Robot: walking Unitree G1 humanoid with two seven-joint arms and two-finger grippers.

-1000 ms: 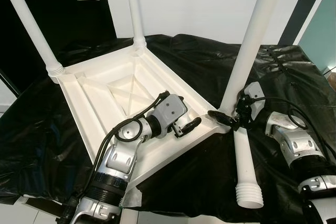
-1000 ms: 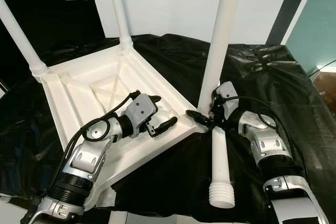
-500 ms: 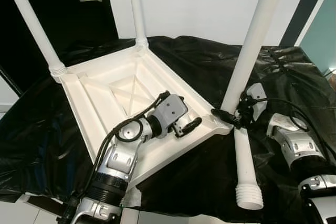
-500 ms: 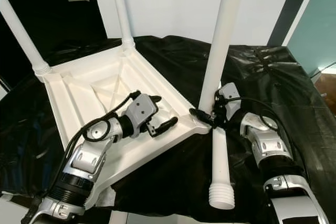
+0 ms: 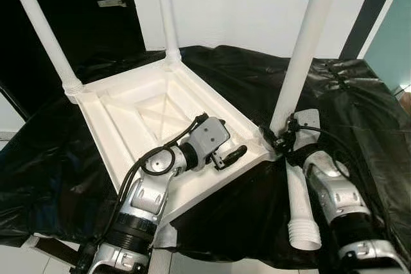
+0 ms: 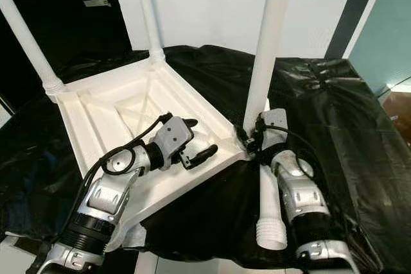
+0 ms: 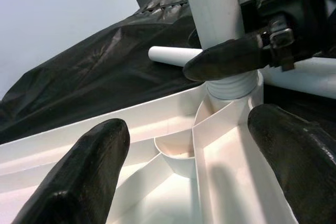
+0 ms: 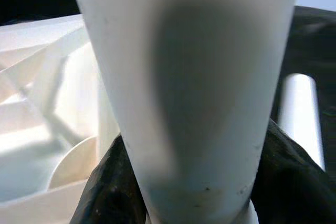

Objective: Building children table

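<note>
Tabletop [image 5: 138,117] lies upside down on the black sheet [image 5: 359,107], three legs up. Your right gripper [image 5: 280,142] clamps the third leg [image 5: 302,62] at its corner socket; left gripper [image 5: 229,156] rests spread open inside that corner. Beside it lies the spare leg [image 5: 300,206]. Twist crookedly and the leg may jam.

No legible text, label, brand, number or sign is observed on any surface in view.
</note>
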